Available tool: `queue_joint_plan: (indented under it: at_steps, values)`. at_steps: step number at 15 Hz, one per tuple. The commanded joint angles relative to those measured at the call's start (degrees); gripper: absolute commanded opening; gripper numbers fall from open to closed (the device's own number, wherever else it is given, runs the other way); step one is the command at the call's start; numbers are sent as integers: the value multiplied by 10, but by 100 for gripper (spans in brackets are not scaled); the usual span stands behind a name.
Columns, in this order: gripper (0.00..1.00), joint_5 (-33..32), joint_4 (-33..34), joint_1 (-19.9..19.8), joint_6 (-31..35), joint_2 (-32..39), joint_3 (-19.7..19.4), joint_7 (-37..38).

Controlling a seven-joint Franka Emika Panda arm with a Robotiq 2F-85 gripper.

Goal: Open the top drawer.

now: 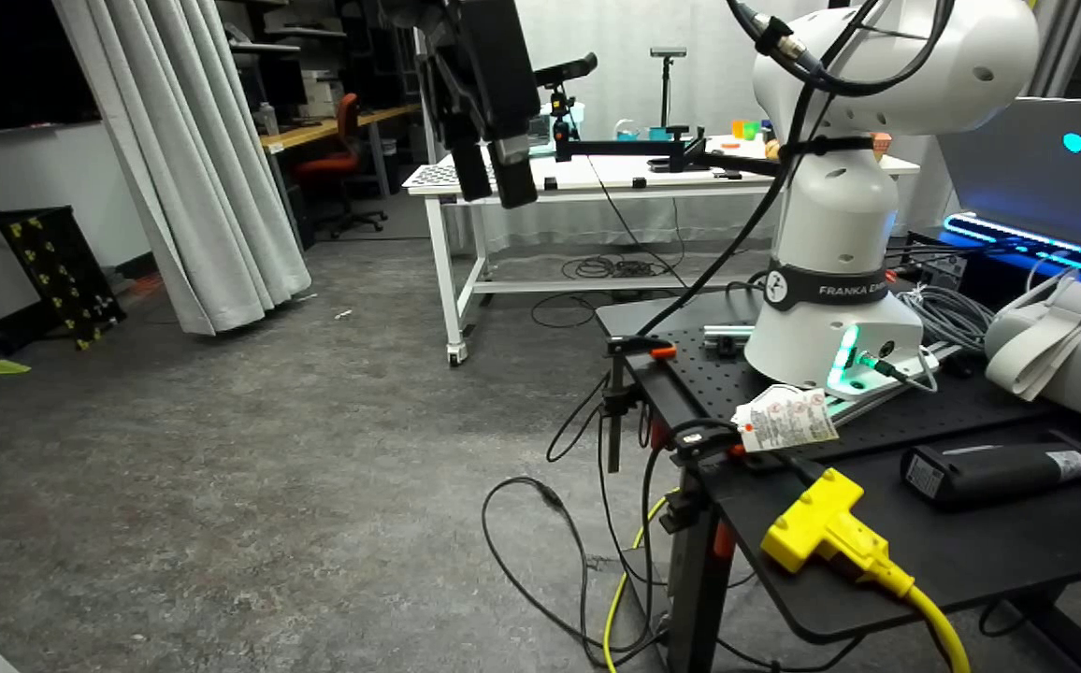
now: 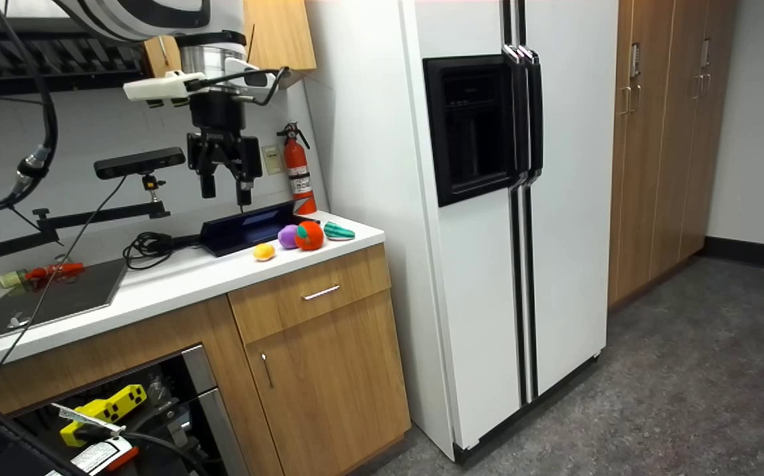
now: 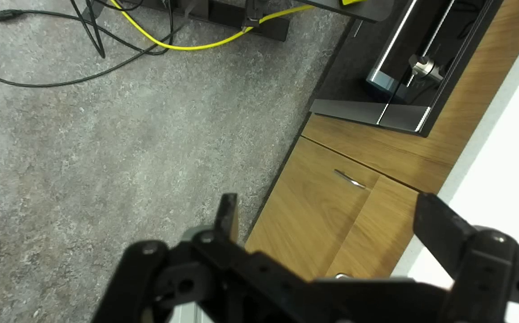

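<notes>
The top drawer [image 2: 283, 303] is shut, its tan wooden front flush under the white countertop in an exterior view. It carries a silver bar handle [image 2: 321, 292]. Its inside is hidden. In the wrist view the drawer front [image 3: 378, 224] lies between my fingers in the picture, and its handle [image 3: 343, 275] is mostly hidden behind the gripper. My gripper [image 2: 226, 192] points down, open and empty, above the counter's height and apart from the drawer. It also shows in an exterior view [image 1: 494, 187] and at the bottom of the wrist view [image 3: 327, 202].
A lower cabinet door [image 2: 329, 377] has its own handle [image 2: 267, 370]. Toy produce, including a red one [image 2: 309, 235], and a dark blue tray [image 2: 250, 228] lie on the countertop [image 2: 177, 281]. A white fridge [image 2: 474, 277] stands beside the cabinet. A camera arm [image 2: 101, 211] reaches over the counter.
</notes>
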Motion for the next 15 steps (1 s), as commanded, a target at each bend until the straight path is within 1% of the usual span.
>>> queue_joint_plan:
  at_steps: [1, 7, 11, 15]
  values:
    - [100, 2, 1, -7, -1, 0, 7, -2]
    - [100, 2, 1, -7, -1, 0, 7, -2]
    - [100, -21, 21, -13, 18, 36, 10, -2]
    - [100, -65, 51, -17, 70, 95, 14, 4]
